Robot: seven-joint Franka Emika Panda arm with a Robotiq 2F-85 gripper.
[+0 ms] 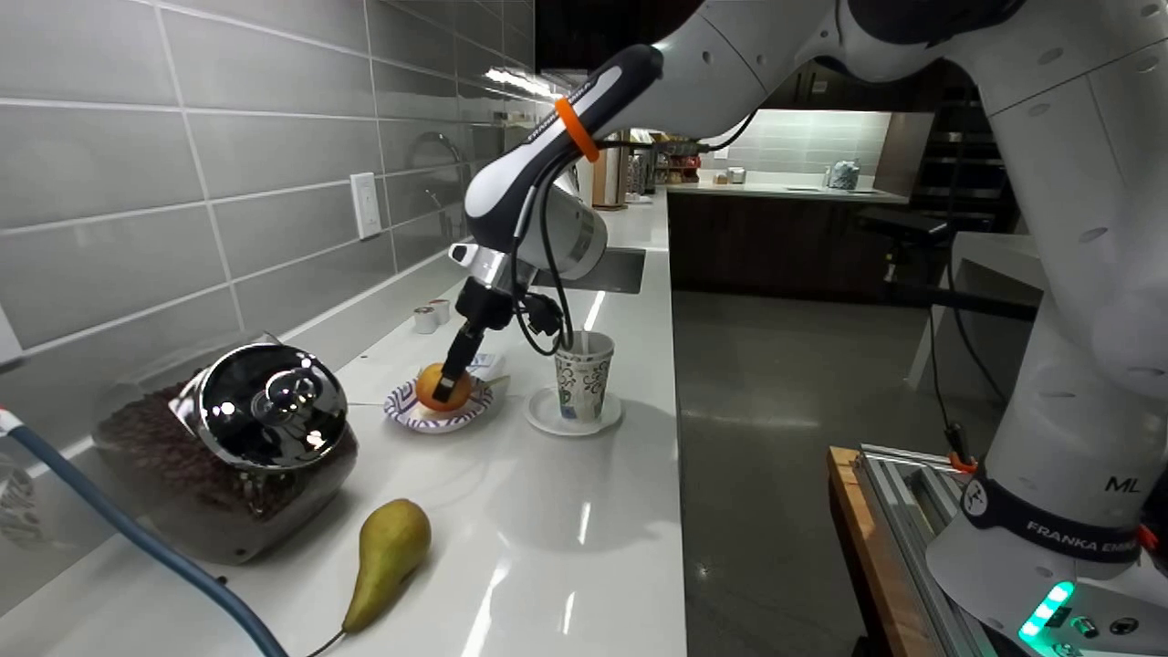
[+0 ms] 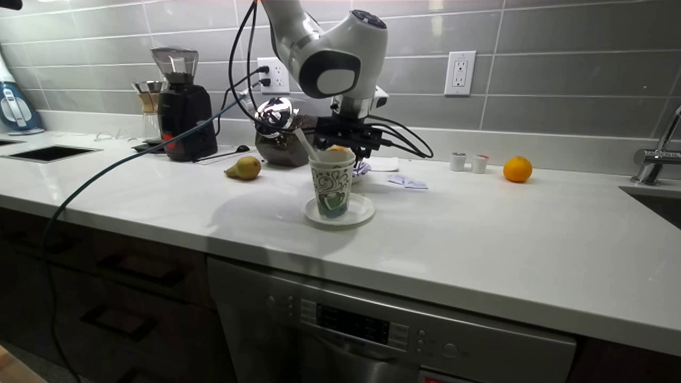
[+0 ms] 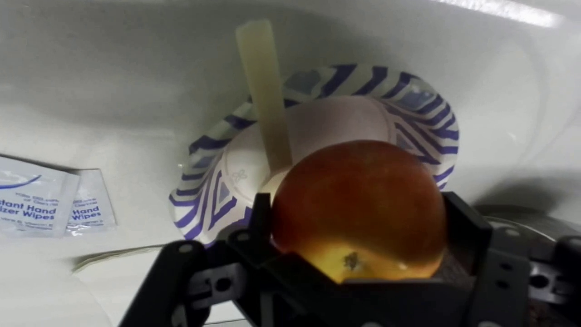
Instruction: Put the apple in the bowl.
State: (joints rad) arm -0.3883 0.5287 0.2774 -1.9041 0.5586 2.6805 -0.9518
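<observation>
The orange-red apple (image 3: 358, 181) sits between the two black fingers of my gripper (image 3: 358, 200), which are opening. In an exterior view the apple (image 1: 427, 388) is over the white bowl (image 1: 436, 425) with the dark blue pattern, with a finger of the gripper (image 1: 447, 383) in front of it. I cannot tell whether the apple touches the bowl. In the wrist view the bowl's rim (image 3: 435, 113) shows behind the apple, and a pale flat stick (image 3: 263, 81) extends over the rim. In an exterior view the cup and gripper hide most of the bowl (image 2: 362, 169).
A patterned paper cup (image 1: 582, 379) stands on a plain saucer (image 1: 547, 418) beside the bowl. A pear (image 1: 391, 557) and a tilted glass jar (image 1: 228, 456) are nearby. Wipe packets (image 3: 41, 200), small pods (image 2: 468, 162) and an orange fruit (image 2: 517, 169) lie on the counter.
</observation>
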